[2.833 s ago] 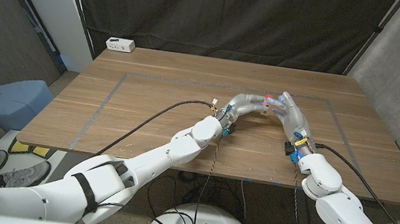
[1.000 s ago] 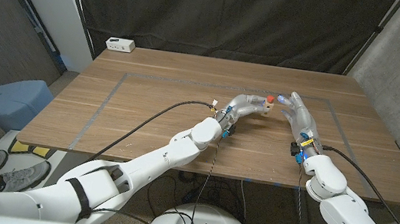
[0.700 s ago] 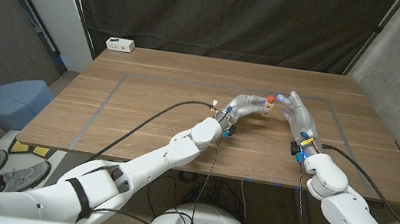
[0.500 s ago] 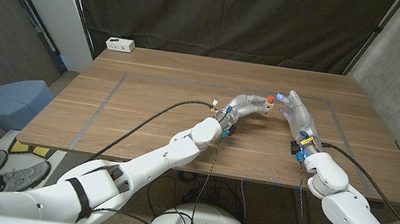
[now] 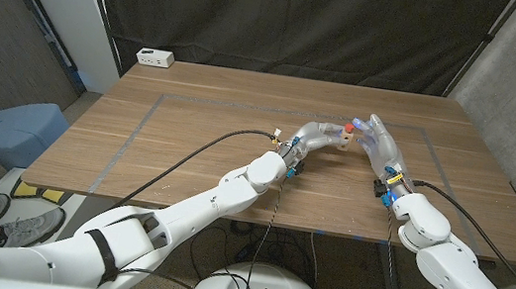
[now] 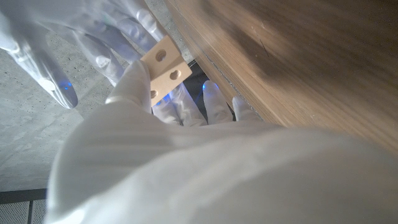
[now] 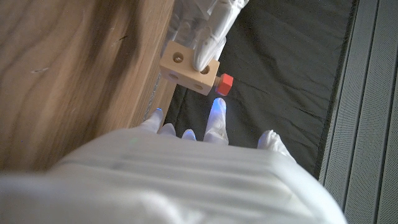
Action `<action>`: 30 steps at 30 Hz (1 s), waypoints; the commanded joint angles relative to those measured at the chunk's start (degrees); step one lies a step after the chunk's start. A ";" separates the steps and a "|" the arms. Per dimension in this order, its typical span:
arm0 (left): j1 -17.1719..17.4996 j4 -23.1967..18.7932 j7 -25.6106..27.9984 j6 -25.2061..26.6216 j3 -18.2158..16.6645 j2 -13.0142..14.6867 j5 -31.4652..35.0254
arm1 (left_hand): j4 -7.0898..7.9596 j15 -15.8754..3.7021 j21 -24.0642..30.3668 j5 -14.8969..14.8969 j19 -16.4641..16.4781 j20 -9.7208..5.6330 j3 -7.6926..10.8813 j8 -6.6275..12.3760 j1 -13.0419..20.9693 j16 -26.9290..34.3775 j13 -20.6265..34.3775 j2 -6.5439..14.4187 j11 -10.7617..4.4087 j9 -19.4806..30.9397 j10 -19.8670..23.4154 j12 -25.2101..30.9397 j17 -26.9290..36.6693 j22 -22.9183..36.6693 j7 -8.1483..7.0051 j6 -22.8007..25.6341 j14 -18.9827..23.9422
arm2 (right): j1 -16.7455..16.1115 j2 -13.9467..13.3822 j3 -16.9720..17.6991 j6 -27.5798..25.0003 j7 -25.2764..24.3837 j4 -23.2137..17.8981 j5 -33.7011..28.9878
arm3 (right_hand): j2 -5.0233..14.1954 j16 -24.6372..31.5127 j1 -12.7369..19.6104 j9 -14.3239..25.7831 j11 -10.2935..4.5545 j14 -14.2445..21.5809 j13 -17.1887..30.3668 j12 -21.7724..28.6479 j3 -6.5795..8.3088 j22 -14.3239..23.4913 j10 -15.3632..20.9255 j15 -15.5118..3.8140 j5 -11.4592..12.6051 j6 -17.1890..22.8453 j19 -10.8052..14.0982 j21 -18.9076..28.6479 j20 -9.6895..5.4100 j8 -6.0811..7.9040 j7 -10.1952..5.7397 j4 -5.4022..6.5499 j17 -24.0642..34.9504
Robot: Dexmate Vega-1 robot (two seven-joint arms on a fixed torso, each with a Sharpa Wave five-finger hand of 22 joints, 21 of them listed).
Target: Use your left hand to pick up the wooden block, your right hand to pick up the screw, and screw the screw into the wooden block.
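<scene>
Fingers (image 7: 200, 38) of the left hand (image 5: 317, 135) grip the wooden block (image 7: 188, 68) aloft, presenting its red screw (image 7: 224, 83); the right hand (image 5: 378, 143) stays released beside it.

Both arms are glossy white, built of rounded shells. The left arm (image 5: 179, 216) carries a dark band at about eight o'clock and a black cable along it; the right arm (image 5: 452, 265) has one too. Each wrist shows small blue and yellow fittings (connectors, seemingly). The left hand (image 5: 317, 135) and right hand (image 5: 378, 140) wear pale translucent covering.
</scene>
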 commanded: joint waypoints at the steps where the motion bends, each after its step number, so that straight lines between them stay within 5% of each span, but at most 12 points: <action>1: -0.21 0.45 -0.23 -0.26 0.01 -0.14 -0.13 | 0.27 -3.54 0.28 0.40 0.42 -0.09 0.63 0.58 -1.31 0.12 0.10 1.92 0.14 0.20 0.56 0.32 0.02 0.29 1.73 2.93 0.42 | 0.99 -0.58 -0.62 -0.22 1.48 0.57 0.57 | -0.21 0.15 -0.72 0.09 -0.25 -4.06 0.10 0.11 0.02 0.19 -2.03 -0.06 0.24 0.39 -0.41 -0.13 0.21 0.53 0.41 0.31 0.20; 30: -0.31 1.05 -0.40 -0.43 -0.18 -0.25 -0.54 | 0.29 -3.56 0.25 0.43 0.42 0.08 0.76 0.56 -1.36 0.04 0.11 1.97 0.15 0.19 0.50 0.31 -0.03 0.29 1.72 2.89 0.45 | 1.22 -0.35 -1.14 -0.29 0.79 0.71 0.71 | -0.06 1.01 -1.36 0.22 -1.82 -2.94 0.04 1.37 0.35 0.16 0.51 -0.36 0.65 6.62 0.56 0.82 -0.18 2.47 2.39 0.56 -0.11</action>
